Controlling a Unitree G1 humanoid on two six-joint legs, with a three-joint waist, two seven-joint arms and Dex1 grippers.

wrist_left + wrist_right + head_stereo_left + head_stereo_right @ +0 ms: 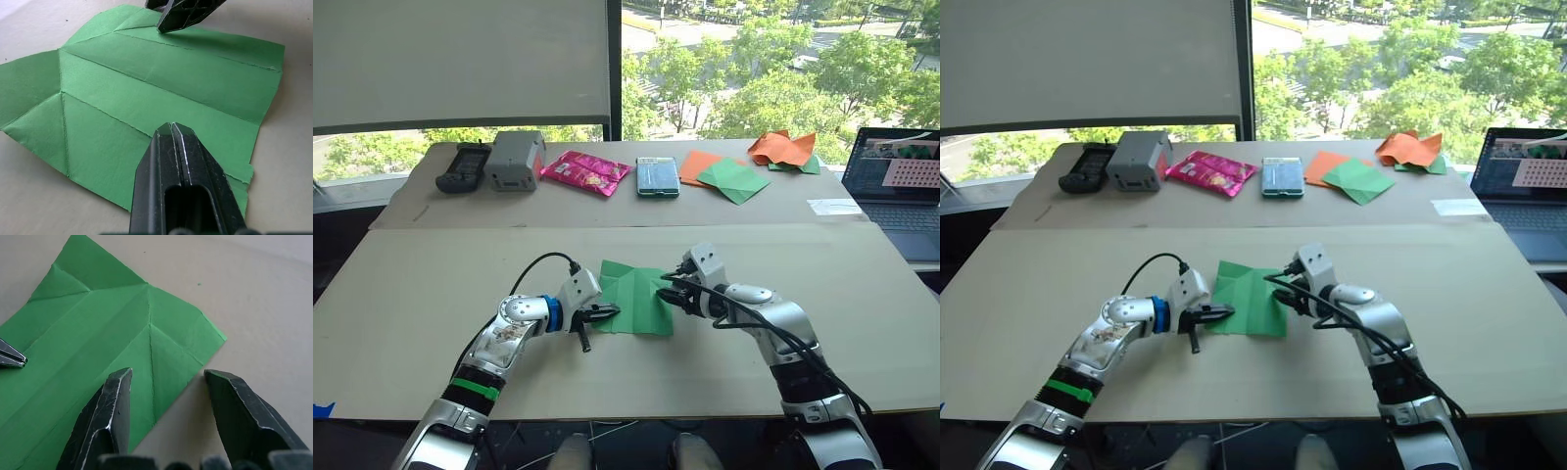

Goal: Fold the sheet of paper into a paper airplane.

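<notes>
The sheet of paper [637,298], bright green and crossed by straight creases, lies opened flat on the middle of the table. My left gripper [609,313] is shut, and its joined fingertips [171,129] rest on the sheet's left part. My right gripper [168,374] is open at the sheet's right edge. One of its fingers [113,406] is over the paper and the other [239,401] is over bare table. The paper airplane is out of view.
Along the back of the table lie a black handset [463,167], a grey box [515,160], a pink packet [586,173], a small teal box, flat orange and green sheets [724,177] and crumpled orange paper [781,148]. A laptop [899,186] stands at the right.
</notes>
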